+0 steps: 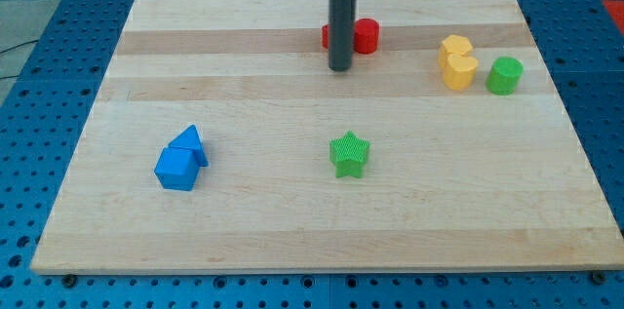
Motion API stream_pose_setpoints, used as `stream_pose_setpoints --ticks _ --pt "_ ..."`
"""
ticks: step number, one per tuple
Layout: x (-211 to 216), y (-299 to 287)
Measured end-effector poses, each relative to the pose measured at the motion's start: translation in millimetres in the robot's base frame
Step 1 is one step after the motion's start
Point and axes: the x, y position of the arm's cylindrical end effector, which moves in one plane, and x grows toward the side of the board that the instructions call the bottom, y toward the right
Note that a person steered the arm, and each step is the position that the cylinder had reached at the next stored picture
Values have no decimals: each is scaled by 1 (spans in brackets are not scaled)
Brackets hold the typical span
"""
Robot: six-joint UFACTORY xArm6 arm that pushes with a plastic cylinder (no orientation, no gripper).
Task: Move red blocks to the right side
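step: push red blocks (363, 35) rightward | my tip (339, 67) just below them, upper centre | no hand, only rod | advice: come round their left, avoid yellow blocks (456, 62)

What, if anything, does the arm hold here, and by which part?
Nothing is held: the arm ends in a plain rod. My tip rests on the board just in front of the red blocks, which the rod partly hides.

I see bright, even overhead light on the wooden board (292, 202), no harsh glare. Shadows are short and soft, hugging the green star (349, 154) and blue blocks (181, 159). Focus is sharp throughout; the frame's edges look undistorted.
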Motion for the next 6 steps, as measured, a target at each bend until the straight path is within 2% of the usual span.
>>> stream_pose_setpoints --ticks 1,3,5,6 --pt "-25 -8" --pt "-28 -8" --pt "-74 -31" --pt "-84 -29"
